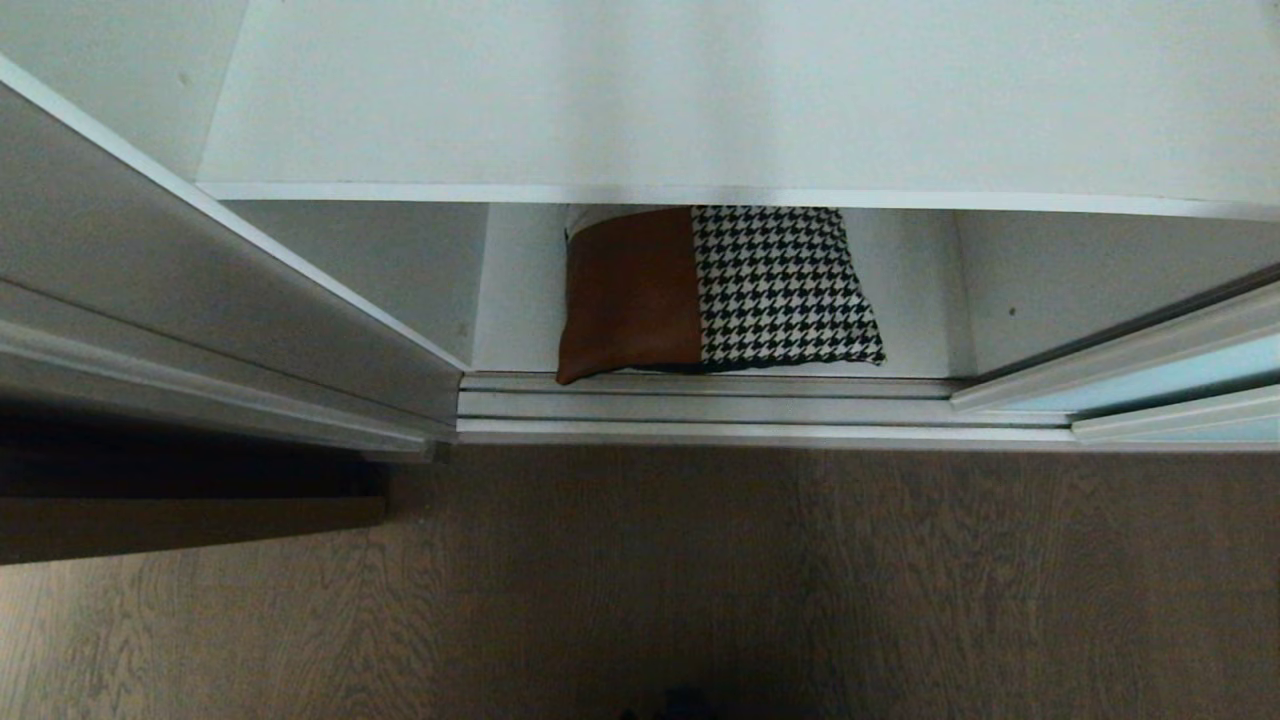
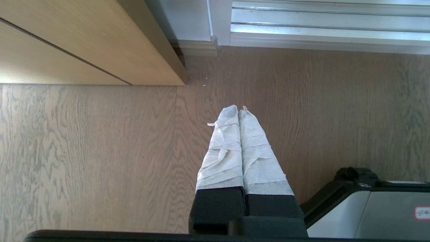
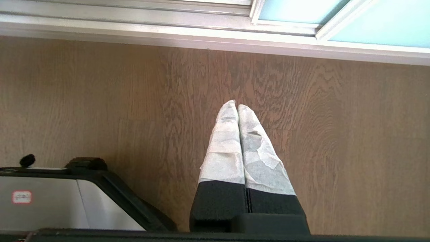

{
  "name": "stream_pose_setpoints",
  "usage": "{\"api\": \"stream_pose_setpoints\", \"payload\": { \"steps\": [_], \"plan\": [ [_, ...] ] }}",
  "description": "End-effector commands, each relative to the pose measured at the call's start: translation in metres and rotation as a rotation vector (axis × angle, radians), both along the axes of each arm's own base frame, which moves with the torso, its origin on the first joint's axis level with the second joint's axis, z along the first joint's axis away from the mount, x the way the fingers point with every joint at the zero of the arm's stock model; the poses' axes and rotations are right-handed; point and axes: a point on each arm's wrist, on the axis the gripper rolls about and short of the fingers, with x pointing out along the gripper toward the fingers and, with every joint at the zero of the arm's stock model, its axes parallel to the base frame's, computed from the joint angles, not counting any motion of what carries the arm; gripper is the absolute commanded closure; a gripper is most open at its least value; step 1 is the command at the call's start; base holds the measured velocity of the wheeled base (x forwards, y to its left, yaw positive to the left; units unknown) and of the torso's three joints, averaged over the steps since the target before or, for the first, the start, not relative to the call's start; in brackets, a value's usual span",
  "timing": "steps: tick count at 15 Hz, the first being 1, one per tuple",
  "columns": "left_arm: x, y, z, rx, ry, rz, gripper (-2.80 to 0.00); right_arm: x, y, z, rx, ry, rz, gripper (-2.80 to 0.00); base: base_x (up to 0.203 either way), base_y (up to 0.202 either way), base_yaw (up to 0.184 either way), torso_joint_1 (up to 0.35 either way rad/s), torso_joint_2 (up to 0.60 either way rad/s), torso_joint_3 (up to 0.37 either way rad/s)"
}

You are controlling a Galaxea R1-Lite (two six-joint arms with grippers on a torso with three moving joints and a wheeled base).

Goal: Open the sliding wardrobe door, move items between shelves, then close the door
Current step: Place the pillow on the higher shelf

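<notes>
A patchwork cushion (image 1: 715, 290) of rust-brown and houndstooth fabric lies on the bottom shelf (image 1: 915, 300) of the wardrobe, partly hidden under the wide white shelf (image 1: 720, 100) above it. The sliding wardrobe door (image 1: 1170, 375) of pale aqua glass stands pushed aside at the right, and it also shows in the right wrist view (image 3: 379, 20). Neither arm shows in the head view. My left gripper (image 2: 239, 108) and my right gripper (image 3: 237, 104) hang over the wooden floor, both shut and empty, their fingers wrapped in white tape.
A silver floor track (image 1: 700, 410) runs along the wardrobe's foot. The white side wall (image 1: 200, 300) of the wardrobe stands at the left, with a light wooden panel (image 2: 84, 43) beside it. Parts of my base (image 2: 369, 208) (image 3: 67, 198) sit close by the grippers.
</notes>
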Motion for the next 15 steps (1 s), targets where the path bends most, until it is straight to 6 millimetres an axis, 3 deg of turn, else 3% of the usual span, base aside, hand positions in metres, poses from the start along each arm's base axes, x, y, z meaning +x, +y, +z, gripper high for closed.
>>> {"api": "stream_pose_setpoints", "payload": {
  "steps": [1,8,12,15],
  "plan": [
    [0.000,0.000,0.000,-0.001,0.003,0.000,0.00,0.000,0.000,0.000,0.005,-0.001,0.003,0.00,0.000,0.000,0.000,0.000,0.00,0.000],
    [0.000,0.000,0.000,-0.001,0.003,0.002,0.00,-0.002,0.000,0.006,-0.005,-0.029,-0.010,0.00,0.000,0.000,0.000,0.000,0.00,0.000],
    [0.000,0.000,0.000,-0.001,0.003,0.000,0.00,-0.012,-0.001,0.072,0.023,-0.039,-0.049,0.00,0.000,0.000,0.000,0.000,0.00,0.000],
    [0.000,0.000,0.000,-0.001,0.003,0.000,0.00,0.021,-0.001,0.106,0.073,0.160,-0.060,0.00,0.000,0.000,0.000,0.000,0.00,0.000]
  ]
}}
